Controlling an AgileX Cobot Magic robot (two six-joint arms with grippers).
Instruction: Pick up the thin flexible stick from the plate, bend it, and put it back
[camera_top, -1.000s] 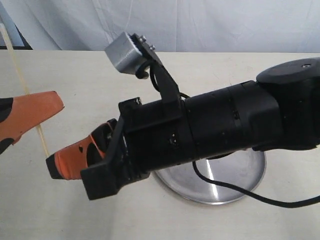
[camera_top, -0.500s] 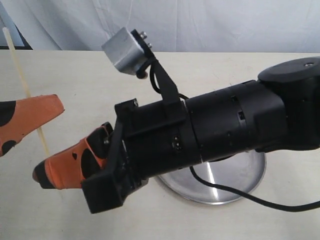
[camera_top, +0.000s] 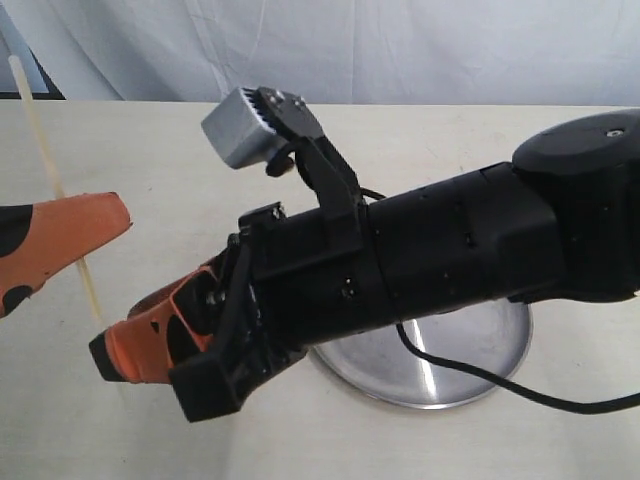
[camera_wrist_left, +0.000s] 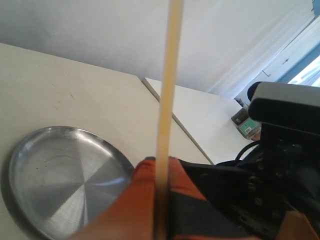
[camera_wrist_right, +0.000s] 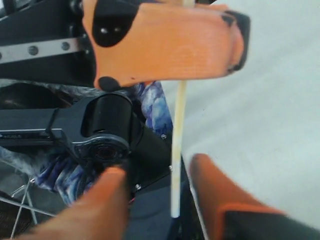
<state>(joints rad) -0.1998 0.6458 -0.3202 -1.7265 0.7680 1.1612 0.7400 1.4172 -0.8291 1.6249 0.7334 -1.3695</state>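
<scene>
Pinching the thin flexible stick (camera_top: 38, 140) near the middle of its length, the left gripper (camera_top: 68, 240) has its orange jaws closed on it. The stick stands nearly upright in the air, one part rising above those jaws and a tail hanging below them. That grip seems chosen to leave the tail free for a second hold.

To the right, the right gripper (camera_top: 125, 325) has its jaws apart. The right wrist view shows the stick's lower end in the gap between the two orange fingers (camera_wrist_right: 107, 205), apparently touching neither. I judge this to be the set-up for the bend: one part fixed, the other about to be taken.

Farther right, partly hidden by the right arm, the silver metal plate (camera_top: 470, 360) lies on the table (camera_top: 150, 150), well apart from both sets of jaws, with no stick on it.

No writing is readable. A small green-and-white label (camera_wrist_left: 246, 126) beyond the left jaws is too blurred.
</scene>
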